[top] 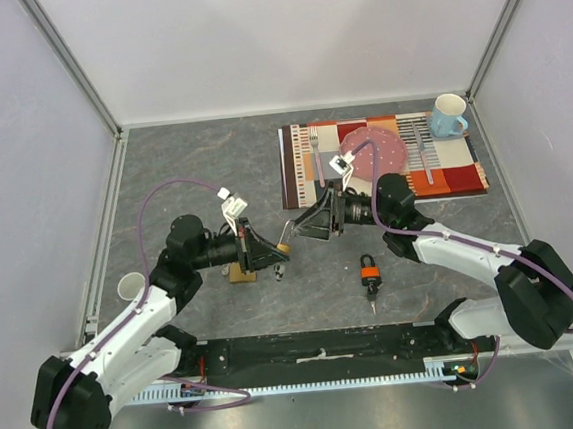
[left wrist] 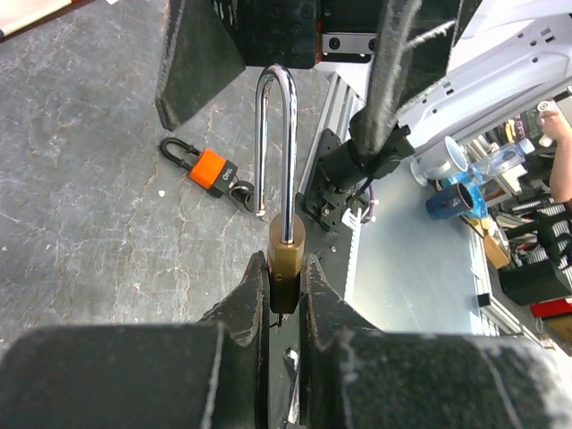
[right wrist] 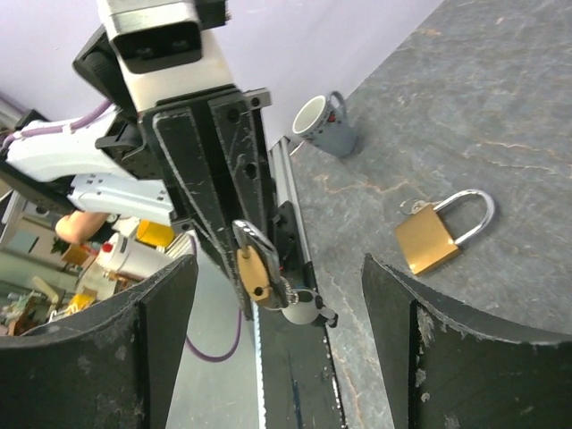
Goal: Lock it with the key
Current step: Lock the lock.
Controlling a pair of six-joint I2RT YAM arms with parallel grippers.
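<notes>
The left gripper (top: 275, 248) was closed tight on a small brass padlock (left wrist: 286, 253), to the upper left of the orange padlock (top: 369, 267). Its shackle (left wrist: 275, 134) stood open. The right gripper (top: 293, 227), also up-left of the orange padlock, had fingers spread wide and held nothing.

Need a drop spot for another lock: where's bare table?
Free: far-left table, up to the placemat; near strip between the loose brass padlock and the orange padlock. Crowded: centre, where the left end effector, shut on the held brass padlock, faces the open right end effector.
</notes>
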